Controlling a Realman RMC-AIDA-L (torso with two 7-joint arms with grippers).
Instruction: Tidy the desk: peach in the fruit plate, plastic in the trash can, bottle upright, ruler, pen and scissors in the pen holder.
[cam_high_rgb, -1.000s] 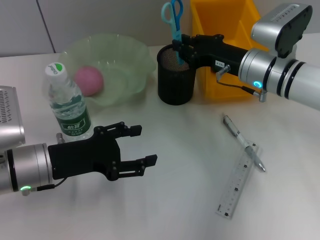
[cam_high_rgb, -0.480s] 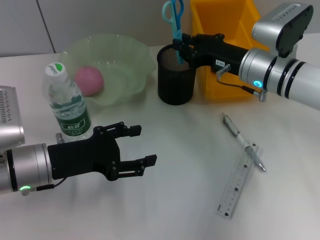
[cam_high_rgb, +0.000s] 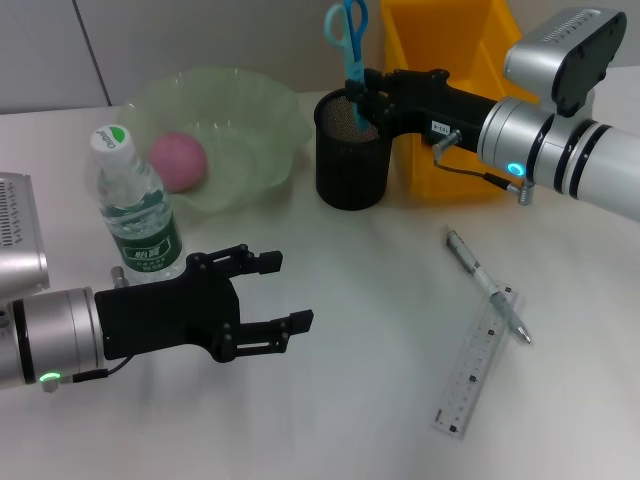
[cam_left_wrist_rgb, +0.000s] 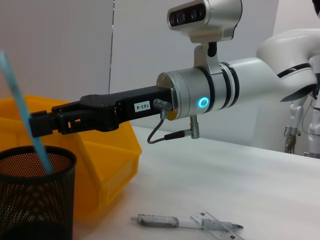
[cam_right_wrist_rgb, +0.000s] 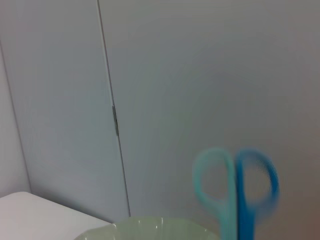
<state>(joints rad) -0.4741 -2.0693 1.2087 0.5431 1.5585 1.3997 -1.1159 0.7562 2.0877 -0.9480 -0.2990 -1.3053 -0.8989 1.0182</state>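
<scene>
Nothing has moved since the earlier frames: the right gripper (cam_high_rgb: 362, 98) stays clenched on the scissors (cam_high_rgb: 347, 40), handles up, blades down inside the black mesh pen holder (cam_high_rgb: 352, 150) directly below it, probably so they drop in cleanly on release. Behind stands a yellow bin (cam_high_rgb: 455, 60). Nearer the robot, the pen (cam_high_rgb: 487, 284) and ruler (cam_high_rgb: 476, 364) wait on the white desk (cam_high_rgb: 340, 400). The left gripper (cam_high_rgb: 270, 300) idles, fingers spread, beside the upright bottle (cam_high_rgb: 135, 205); a grey wall lies beyond.
</scene>
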